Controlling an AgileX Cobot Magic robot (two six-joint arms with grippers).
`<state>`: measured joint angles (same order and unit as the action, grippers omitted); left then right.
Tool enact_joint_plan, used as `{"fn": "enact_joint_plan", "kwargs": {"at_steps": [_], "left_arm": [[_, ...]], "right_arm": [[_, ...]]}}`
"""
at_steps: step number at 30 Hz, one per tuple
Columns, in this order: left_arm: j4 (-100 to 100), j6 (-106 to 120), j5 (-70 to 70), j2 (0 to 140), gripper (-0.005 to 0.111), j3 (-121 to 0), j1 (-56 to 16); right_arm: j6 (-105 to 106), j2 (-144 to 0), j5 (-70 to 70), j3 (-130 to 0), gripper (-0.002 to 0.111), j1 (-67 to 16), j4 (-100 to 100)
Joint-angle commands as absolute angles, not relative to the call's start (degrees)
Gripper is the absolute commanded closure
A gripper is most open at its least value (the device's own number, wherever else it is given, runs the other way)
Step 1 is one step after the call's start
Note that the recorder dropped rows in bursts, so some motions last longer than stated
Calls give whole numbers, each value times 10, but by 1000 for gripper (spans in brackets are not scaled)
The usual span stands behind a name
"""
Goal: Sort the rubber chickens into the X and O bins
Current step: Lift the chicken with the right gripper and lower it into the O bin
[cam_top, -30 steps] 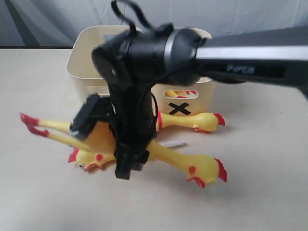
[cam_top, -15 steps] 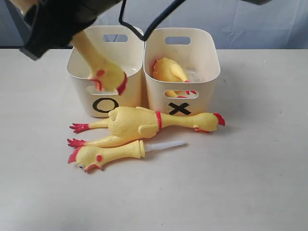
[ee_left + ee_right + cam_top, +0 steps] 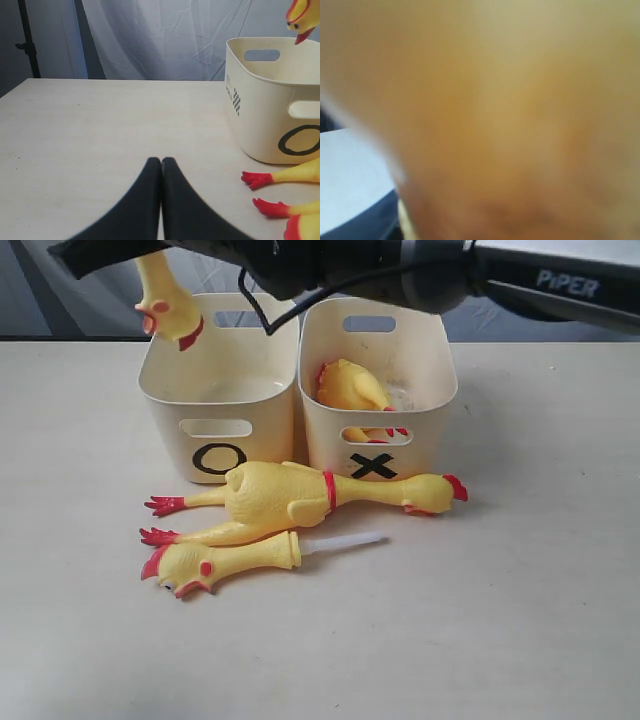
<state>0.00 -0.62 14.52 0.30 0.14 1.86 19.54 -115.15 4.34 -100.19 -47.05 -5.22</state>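
A yellow rubber chicken (image 3: 165, 305) hangs head down over the back left rim of the O bin (image 3: 215, 390), held from above by my right gripper (image 3: 130, 252), whose jaws are cut off by the top edge. Blurred yellow chicken skin (image 3: 510, 110) fills the right wrist view. A second chicken (image 3: 350, 388) lies in the X bin (image 3: 420, 390). A third chicken (image 3: 290, 495) lies on the table in front of both bins. The short head-and-neck piece (image 3: 225, 562) with its white tube (image 3: 345, 541) lies beside it. My left gripper (image 3: 161, 162) is shut and empty, low over the table left of the O bin (image 3: 265, 115).
The right arm (image 3: 540, 280) spans the top of the exterior view above both bins. Red chicken feet (image 3: 260, 179) lie ahead of the left gripper and to its right. Grey curtain (image 3: 165, 40) hangs behind the table's far edge.
The right arm lifted a chicken off the table in front of the bins and carried it up and back-left over the O bin. The other chickens stayed put.
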Motion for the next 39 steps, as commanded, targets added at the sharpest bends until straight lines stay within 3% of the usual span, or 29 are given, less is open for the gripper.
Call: {"fn": "enact_joint_plan", "kwargs": {"at_steps": [1, 3, 7, 9, 15, 21, 23, 28, 39], "left_arm": [[0, -9, 138, 0, 107, 0, 17], [0, -9, 138, 0, 107, 0, 17], [0, -9, 138, 0, 107, 0, 17], [0, -9, 138, 0, 107, 0, 17], [0, -9, 138, 0, 107, 0, 17], [0, -9, 138, 0, 107, 0, 17], [0, -9, 138, 0, 107, 0, 17], [0, -9, 138, 0, 107, 0, 17], [0, -9, 138, 0, 107, 0, 17]], "right_arm": [[192, -1203, 119, -1008, 108, -430, -172], [192, -1220, 125, -1008, 99, -419, -186], [192, -1237, 130, -1008, 50, -407, -186], [192, -1237, 123, -1008, 36, -407, -198], [192, -1216, 122, -1008, 51, -411, -197], [195, -1192, 108, -1008, 52, -412, -191], [196, -1191, 91, -1008, 49, -412, -187], [196, -1194, 57, -1008, 28, -411, -184], [194, -1176, 58, -1008, 28, -411, -191]]}}
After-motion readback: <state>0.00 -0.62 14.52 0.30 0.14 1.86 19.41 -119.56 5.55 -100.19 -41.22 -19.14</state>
